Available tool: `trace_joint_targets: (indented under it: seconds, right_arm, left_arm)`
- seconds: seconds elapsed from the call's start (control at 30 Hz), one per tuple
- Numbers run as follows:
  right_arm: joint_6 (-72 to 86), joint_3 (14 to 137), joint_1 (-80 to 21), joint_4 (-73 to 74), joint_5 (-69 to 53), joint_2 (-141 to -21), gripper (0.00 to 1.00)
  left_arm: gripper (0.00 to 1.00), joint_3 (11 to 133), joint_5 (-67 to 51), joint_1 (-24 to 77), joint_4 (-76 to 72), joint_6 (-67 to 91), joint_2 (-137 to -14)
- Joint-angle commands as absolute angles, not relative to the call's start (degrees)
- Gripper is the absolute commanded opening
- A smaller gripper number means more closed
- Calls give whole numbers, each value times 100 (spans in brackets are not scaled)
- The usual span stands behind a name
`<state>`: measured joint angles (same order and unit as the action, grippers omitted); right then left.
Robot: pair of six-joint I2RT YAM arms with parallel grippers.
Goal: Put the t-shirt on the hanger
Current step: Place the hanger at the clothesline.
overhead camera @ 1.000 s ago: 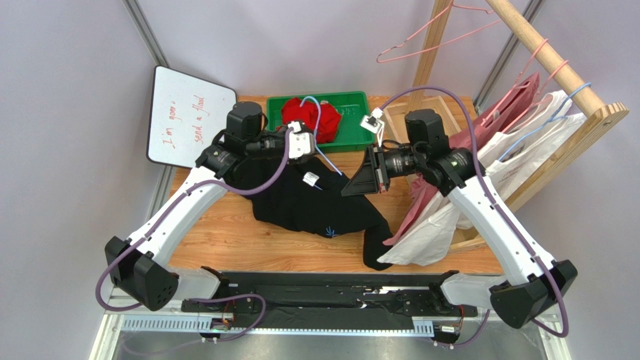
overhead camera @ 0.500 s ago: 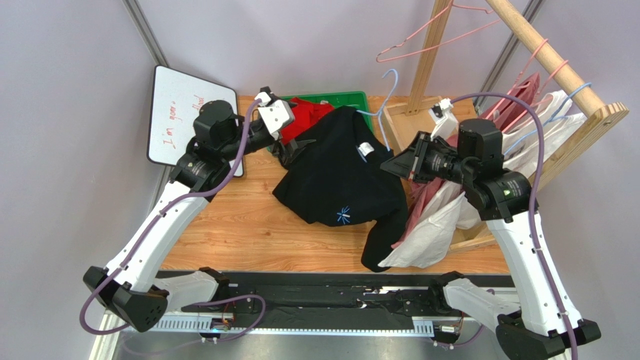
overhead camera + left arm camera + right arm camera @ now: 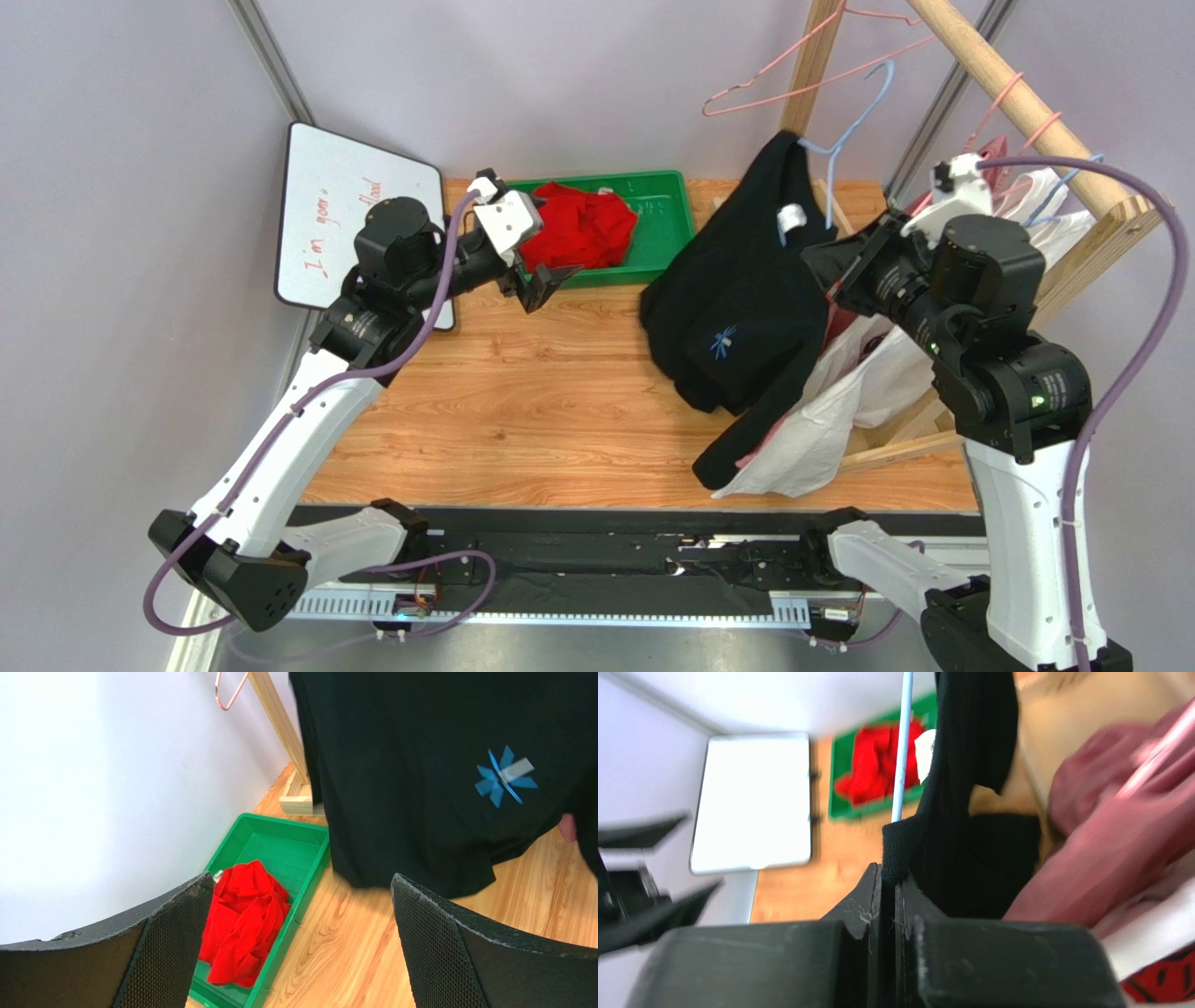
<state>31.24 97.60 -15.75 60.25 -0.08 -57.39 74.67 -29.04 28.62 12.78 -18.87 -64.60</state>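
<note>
The black t-shirt (image 3: 730, 301) with its light-blue starburst logo (image 3: 723, 338) hangs in the air at the right, lifted off the table except for its lower end. The light-blue wire hanger (image 3: 839, 129) sticks out of its neck, hook up. My right gripper (image 3: 831, 258) is shut on the shirt's edge near the neck; in the right wrist view the jaws (image 3: 891, 876) pinch black fabric beside the hanger wire (image 3: 903, 749). My left gripper (image 3: 543, 286) is open and empty, away from the shirt (image 3: 421, 756), above the table by the tray.
A green tray (image 3: 662, 210) with a red garment (image 3: 582, 227) sits at the back. A whiteboard (image 3: 344, 210) leans at the left. A wooden rack (image 3: 1031, 119) at the right carries a pink hanger (image 3: 786, 87) and white and pink shirts (image 3: 898, 378).
My right arm has raised the shirt and hanger up and to the right, toward the rack. The shirt has pulled away from my left gripper, which stays open near the tray.
</note>
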Motion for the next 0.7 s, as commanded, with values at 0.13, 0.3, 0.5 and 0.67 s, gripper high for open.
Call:
trace_joint_targets:
  seconds: [0.13,0.3,0.5,0.67]
  right_arm:
    - [2927,10634,-1521,4211,1862,-6073,0]
    - [2769,11153,-1512,4096,2845,-6661,0]
    - [2672,11162,-1529,4113,3304,-7048,0]
    - [2681,10487,-1564,4052,3472,-7032,0]
  left_arm:
    - [99,7532,-2962,2839,1072,-1828,-6539]
    - [99,7620,-2918,2839,1028,-1872,-6618]
    - [99,7576,-2830,2848,1019,-1916,-6618]
    - [99,7488,-2707,2839,1028,-1986,-6627]
